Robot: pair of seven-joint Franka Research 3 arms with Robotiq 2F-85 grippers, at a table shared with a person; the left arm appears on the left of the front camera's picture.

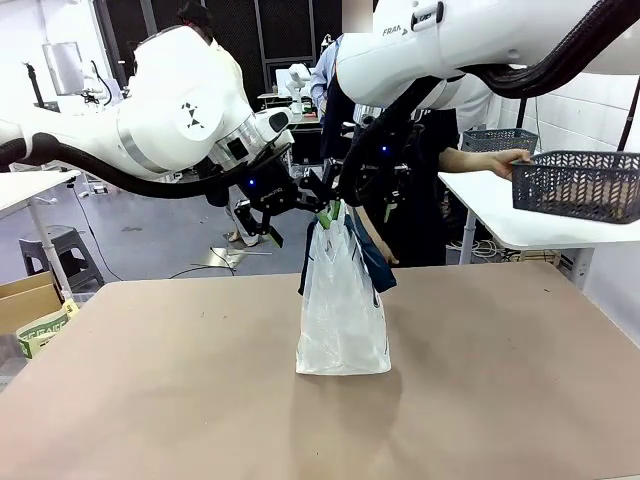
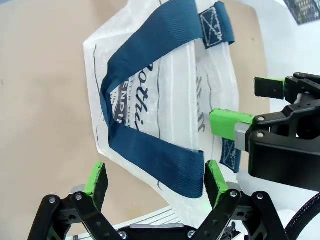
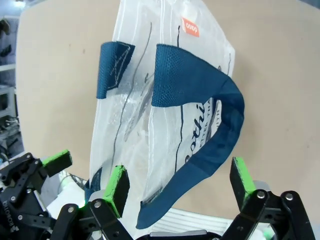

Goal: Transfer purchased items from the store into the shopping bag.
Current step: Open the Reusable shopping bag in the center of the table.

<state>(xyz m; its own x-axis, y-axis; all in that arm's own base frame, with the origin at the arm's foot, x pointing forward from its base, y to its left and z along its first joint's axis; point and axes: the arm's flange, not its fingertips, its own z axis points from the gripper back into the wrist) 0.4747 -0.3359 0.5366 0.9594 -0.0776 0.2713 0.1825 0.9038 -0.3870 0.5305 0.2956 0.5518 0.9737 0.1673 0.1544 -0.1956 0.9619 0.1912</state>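
Standing upright on the brown worktop (image 1: 150,380), the shopping bag (image 1: 343,320) sits directly beneath both pincers, which come together over its top from either side. The left pincer (image 2: 156,175) is spread wide, its green pads (image 2: 98,177) well apart and straddling one navy strap (image 2: 155,162) that runs across between them; neither pad presses on the webbing. The right pincer (image 3: 179,179) is likewise agape, and the other strap (image 3: 210,145) loops through the gap between its fingers without being squeezed. From the left wrist, the right pincer appears just beyond the bag's far rim, with one of its pads lying over the plastic edge; whether it touches cannot be told. The translucent whitish plastic carries dark lettering (image 2: 149,120) on its side, and a small orange label (image 3: 190,26) shows at the end of the bag farthest from the right pincer. What lies inside the bag cannot be made out. Well off to the right pincer's side, past the worktop's far corner, a person's hand (image 1: 505,158) holds a dark grey lattice basket (image 1: 580,185) in the air, with something tan dimly visible through its mesh.
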